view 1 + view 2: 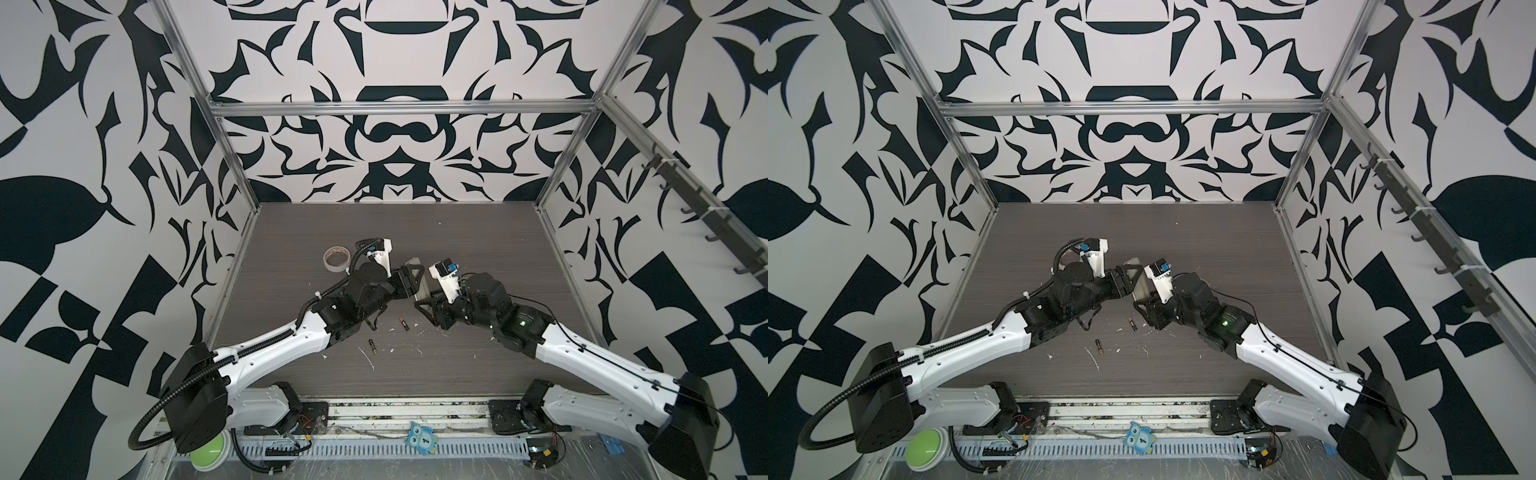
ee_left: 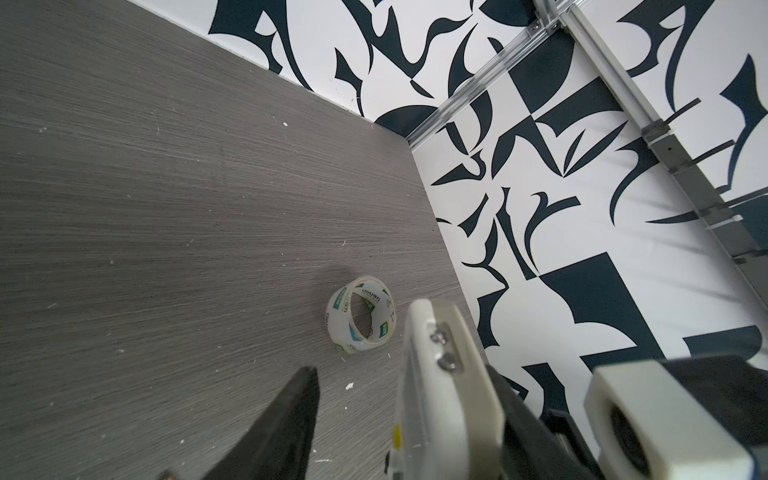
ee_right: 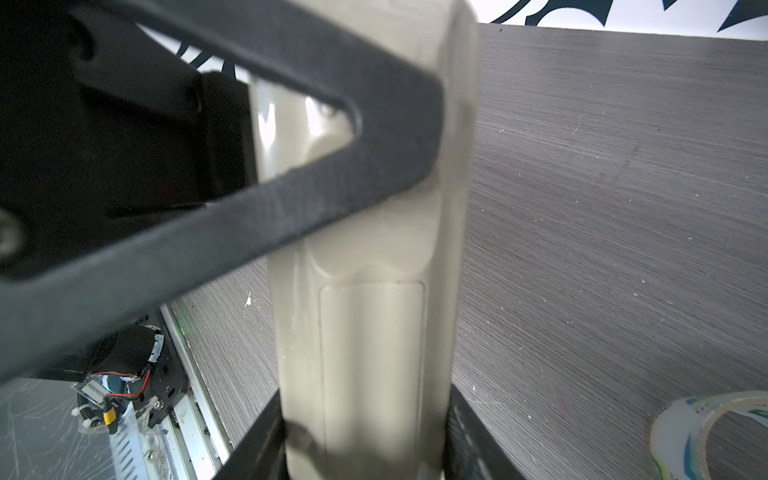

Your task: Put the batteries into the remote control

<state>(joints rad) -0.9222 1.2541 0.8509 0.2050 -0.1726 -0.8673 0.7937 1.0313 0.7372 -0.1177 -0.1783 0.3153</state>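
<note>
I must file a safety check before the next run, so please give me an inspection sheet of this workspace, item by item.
Surface: grey wood-grain table.
Job's things: remote control held between both arms, beige back showing, battery cover in place; batteries loose on the table, the second apart from it.
Clutter: tape roll behind the left arm; white scraps near the batteries.
Grippers: right end effector shut on one end of the remote control; left end effector open around the other end, gap at one finger.
Cables: black conduit loops out at the left base; thin cable along the right arm.
Surroundings: patterned walls, hook rail, green button.
</note>
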